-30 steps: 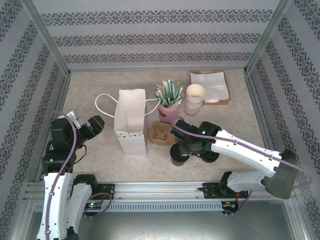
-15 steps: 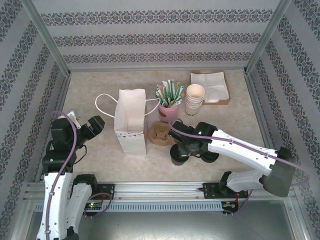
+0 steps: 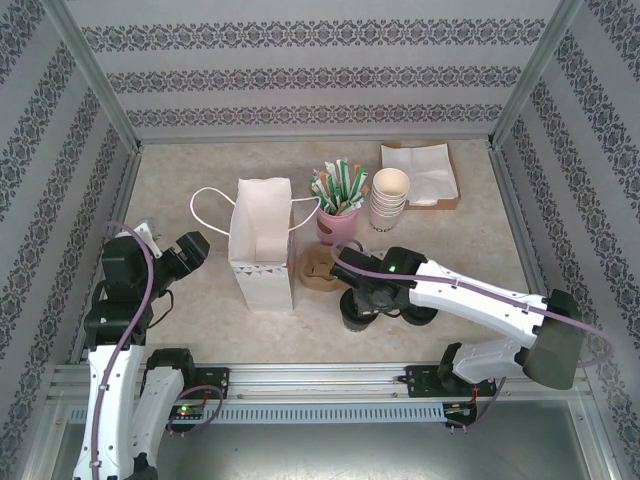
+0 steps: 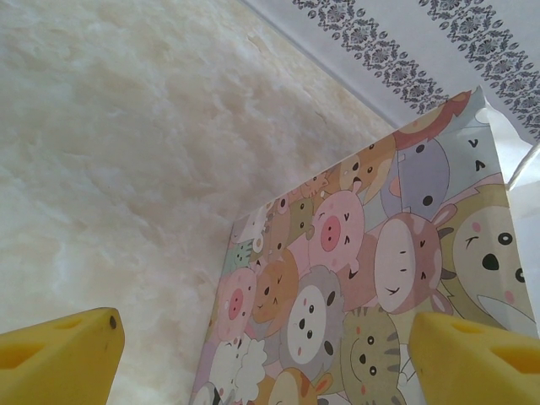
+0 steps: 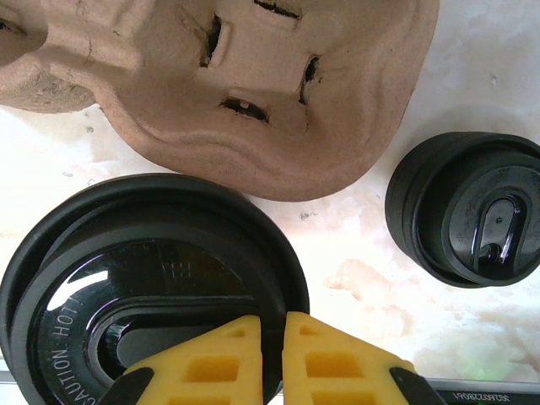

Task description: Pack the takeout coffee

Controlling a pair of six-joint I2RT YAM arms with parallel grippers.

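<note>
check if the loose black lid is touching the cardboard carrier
Apart. The right wrist view shows a strip of bare table between the loose black lid and the cardboard carrier.

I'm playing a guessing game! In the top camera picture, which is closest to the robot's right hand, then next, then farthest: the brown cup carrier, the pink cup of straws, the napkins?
1. The brown cup carrier, just behind and left of the right hand.
2. The pink cup of straws, farther back.
3. The napkins, far back on the right.
</note>
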